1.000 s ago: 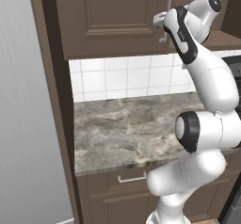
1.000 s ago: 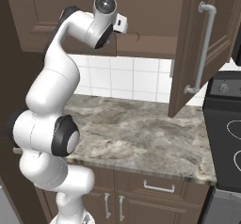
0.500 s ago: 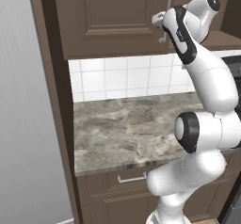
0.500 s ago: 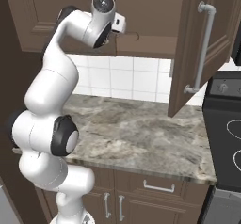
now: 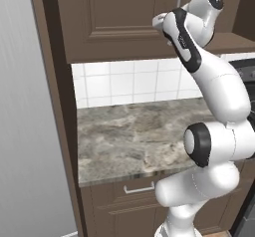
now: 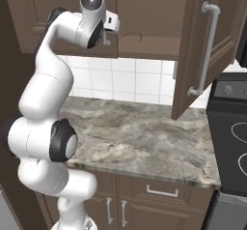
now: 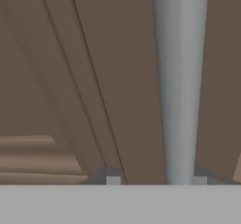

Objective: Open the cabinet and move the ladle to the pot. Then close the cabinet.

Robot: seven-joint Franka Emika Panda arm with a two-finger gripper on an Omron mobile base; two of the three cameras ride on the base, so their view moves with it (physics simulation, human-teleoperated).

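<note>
- The cabinet (image 6: 144, 16) hangs on the wall above the counter, dark brown wood with raised-panel doors. Its right door (image 6: 202, 45) stands swung out toward the stove side, its long silver bar handle (image 6: 206, 50) facing the room; the left door (image 5: 109, 19) is shut flat.
- The marble-patterned counter (image 6: 144, 137) runs below a white tiled backsplash (image 5: 129, 84), with lower drawers and short handles under it. A dark stove top (image 6: 234, 142) sits just beside the counter's right end.
- The white arm rises from the base and bends up to the bottom corner of the shut left door, where the gripper (image 7: 155, 180) meets that door's silver bar handle (image 7: 180, 86).
- In the hand view the bar handle runs up the frame close to the camera, its lower end dropping between the two dark finger tips (image 7: 112, 178), nearer the right one than the left. The door's panel mouldings lie behind and to the left of it.
- The fingers stand apart, one on each side of the bar; I cannot tell if either pad touches it.
</note>
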